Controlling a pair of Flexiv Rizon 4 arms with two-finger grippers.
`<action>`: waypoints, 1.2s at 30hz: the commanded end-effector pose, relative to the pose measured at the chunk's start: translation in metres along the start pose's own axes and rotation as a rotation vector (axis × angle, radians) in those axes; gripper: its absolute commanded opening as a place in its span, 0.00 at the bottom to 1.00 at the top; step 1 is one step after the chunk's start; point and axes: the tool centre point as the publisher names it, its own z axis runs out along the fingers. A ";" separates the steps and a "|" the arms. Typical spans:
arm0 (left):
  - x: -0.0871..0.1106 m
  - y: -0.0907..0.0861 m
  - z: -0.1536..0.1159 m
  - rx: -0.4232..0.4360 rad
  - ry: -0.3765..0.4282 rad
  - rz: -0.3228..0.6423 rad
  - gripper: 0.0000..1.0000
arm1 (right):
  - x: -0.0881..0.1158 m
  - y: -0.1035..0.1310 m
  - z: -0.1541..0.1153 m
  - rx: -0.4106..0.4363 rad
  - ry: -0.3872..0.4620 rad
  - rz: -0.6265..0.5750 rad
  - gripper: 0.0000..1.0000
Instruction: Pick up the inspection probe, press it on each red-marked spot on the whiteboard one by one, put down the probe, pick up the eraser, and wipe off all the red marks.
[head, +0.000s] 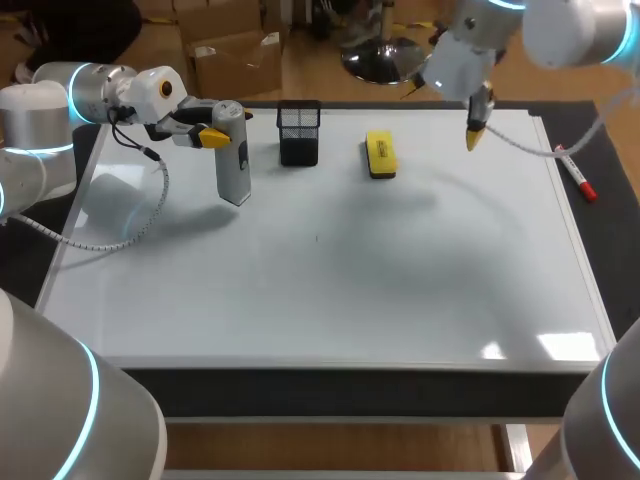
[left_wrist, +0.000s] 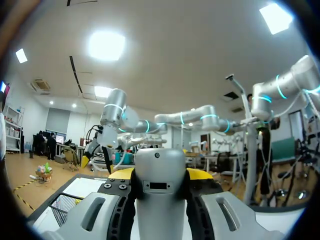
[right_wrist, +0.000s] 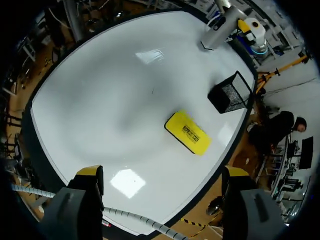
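**Inspector:** Report the hold and the place of the probe.

**Examiner:** Found the inspection probe in the upper left of the head view, clamped near its top by the left jaws, with yellow fingertips pressed on both flanks. Found it near upright, leaning slightly, over the whiteboard; cannot tell whether its lower end touches. Found the right jaws spread wide and empty, hanging at the upper right above the board.

**Inspector:** Located the red marks?

**Examiner:** Could not make out any on the board in any view. Noted only a tiny dark speck near the middle. Noted the eraser at upper centre, just right of a black mesh holder, and a red marker on the bench at the right edge.

**Inspector:** Advise on the pressing step.

**Examiner:** Judge it the step in hand. Recommend confirming each target before descending, keeping the probe square to the board, lowering straight and gently, and lifting clear between spots rather than dragging. Recommend a firm grip, a wide berth round the holder, and the right jaws parked well away.
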 end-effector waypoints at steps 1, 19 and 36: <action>0.001 -0.002 0.002 -0.004 -0.003 -0.001 0.00 | 0.018 -0.001 -0.020 0.004 -0.097 0.045 1.00; 0.001 -0.002 0.002 -0.004 -0.003 -0.001 0.00 | 0.025 -0.011 -0.040 -0.064 -0.142 0.239 1.00; 0.006 -0.009 0.002 -0.011 -0.077 0.009 0.00 | 0.025 -0.011 -0.040 -0.064 -0.142 0.239 1.00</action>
